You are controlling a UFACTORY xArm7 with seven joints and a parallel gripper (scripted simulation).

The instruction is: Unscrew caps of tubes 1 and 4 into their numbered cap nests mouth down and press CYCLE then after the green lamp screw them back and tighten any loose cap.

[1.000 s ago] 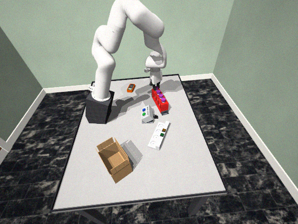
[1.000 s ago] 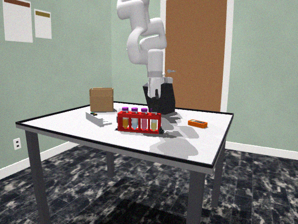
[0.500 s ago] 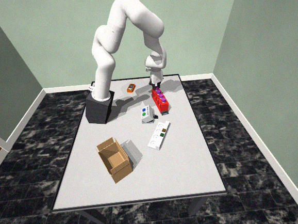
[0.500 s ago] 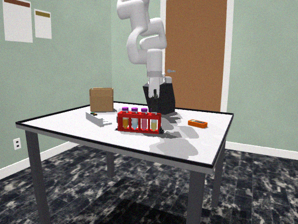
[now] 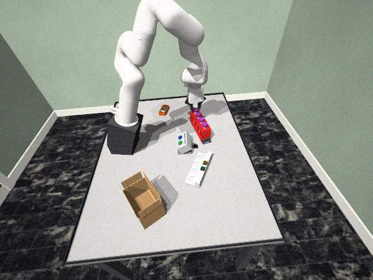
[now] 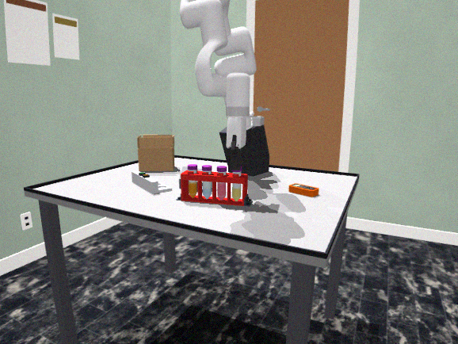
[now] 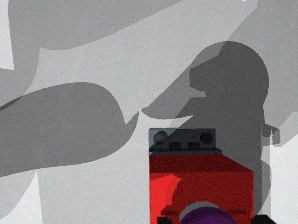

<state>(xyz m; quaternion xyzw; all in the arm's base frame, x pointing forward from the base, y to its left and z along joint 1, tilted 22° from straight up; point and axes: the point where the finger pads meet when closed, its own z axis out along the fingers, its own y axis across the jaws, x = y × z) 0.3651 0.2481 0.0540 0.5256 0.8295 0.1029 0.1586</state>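
The red decapping station (image 5: 204,133) (image 6: 214,198) (image 7: 200,180) holds four tubes, all with purple caps on. My gripper (image 5: 194,108) (image 6: 237,170) (image 7: 209,220) reaches straight down over tube 1 at the far end of the rack. Its fingers stand on either side of tube 1's cap (image 5: 195,111) (image 7: 204,212), slightly apart from it, so the gripper is open. Tube 4's cap (image 5: 204,124) (image 6: 192,167) is at the other end. The white cap tray (image 5: 197,175) (image 6: 143,181) has empty nests; I see no lamp lit. The key housing (image 5: 183,143) has the blue and green keys unlit.
An open cardboard box (image 5: 143,200) (image 6: 155,152) stands near the front of the table. An orange hand-held device (image 5: 164,110) (image 6: 303,189) lies near the back edge. The arm's black base (image 5: 124,137) is at the table's left side.
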